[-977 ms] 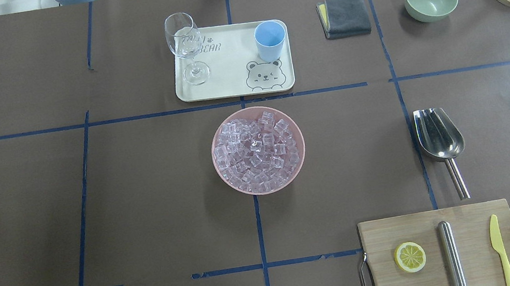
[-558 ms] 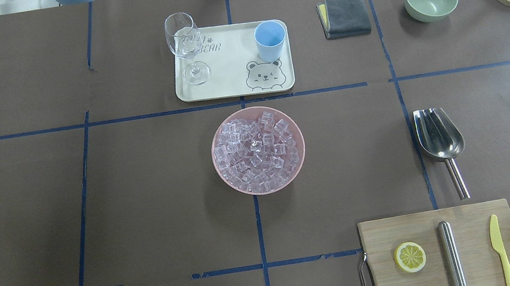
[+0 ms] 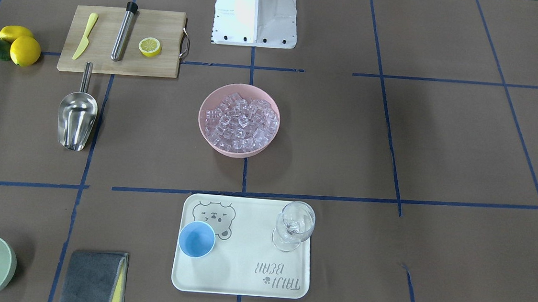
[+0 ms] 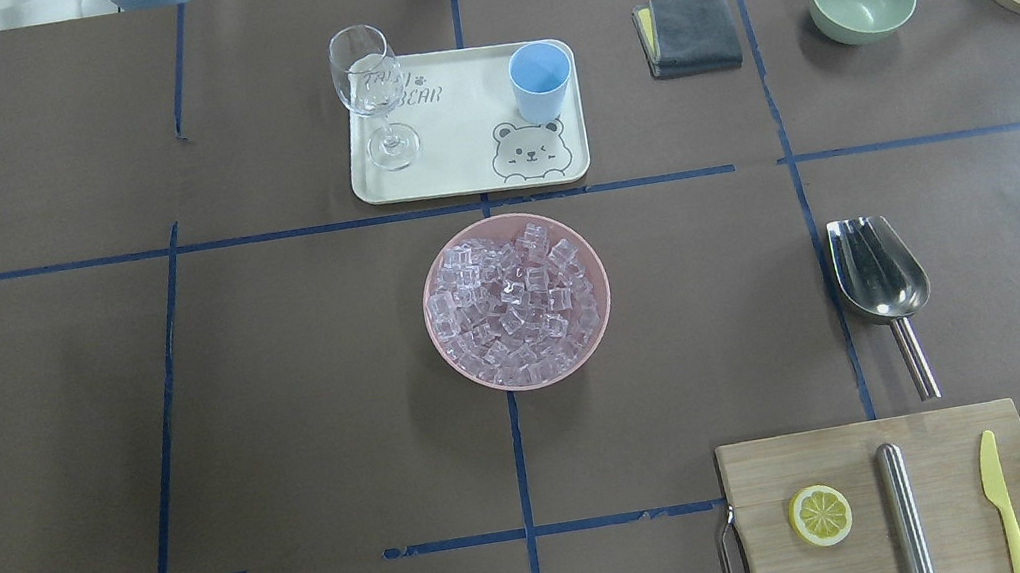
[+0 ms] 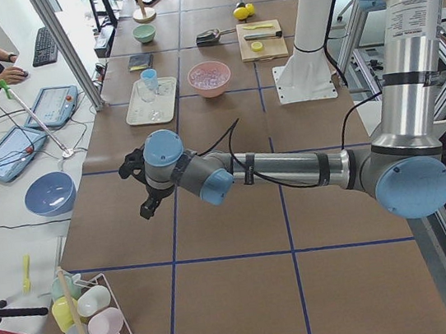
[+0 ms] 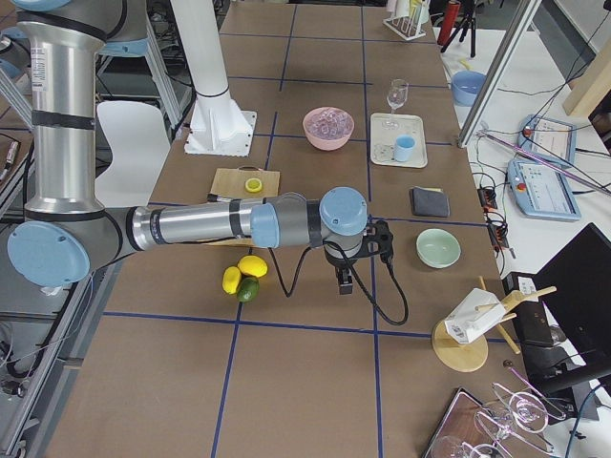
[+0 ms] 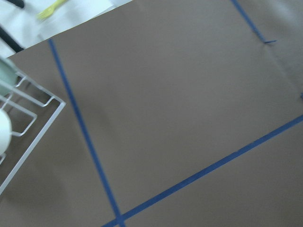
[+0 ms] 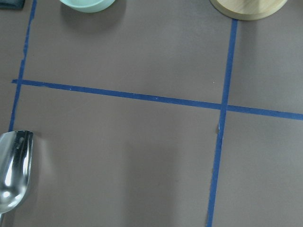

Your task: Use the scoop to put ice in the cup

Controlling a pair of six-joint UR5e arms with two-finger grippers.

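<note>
Nearest the robot's base: the wooden cutting board (image 4: 771, 475) carries a lemon slice (image 4: 819, 515), a steel cylinder (image 4: 903, 511) and a yellow knife (image 4: 999, 486).
Scoop: the scoop (image 4: 878, 277) lies flat on the brown paper just beyond the board, handle toward the robot, with nothing gripping it.
Right gripper: the right gripper (image 6: 344, 284) hangs over the paper between the lemons (image 6: 243, 275) and the green bowl (image 6: 438, 248). Its jaws stand wide open.
Left gripper: the left gripper (image 5: 146, 209) hangs over bare paper toward the table's other end. Here too the jaws are wide open.
Ice: the ice (image 4: 512, 301) fills the pink bowl (image 4: 433, 338) at mid-table.
Cup: toward your side, the cup (image 4: 540, 80) stands upright in the right corner of the bear-printed tray (image 4: 459, 147), well apart from the wine glass (image 4: 369, 85) at the tray's left.
Farthest row: a folded grey cloth (image 4: 692, 31) lies to the tray's right.
</note>
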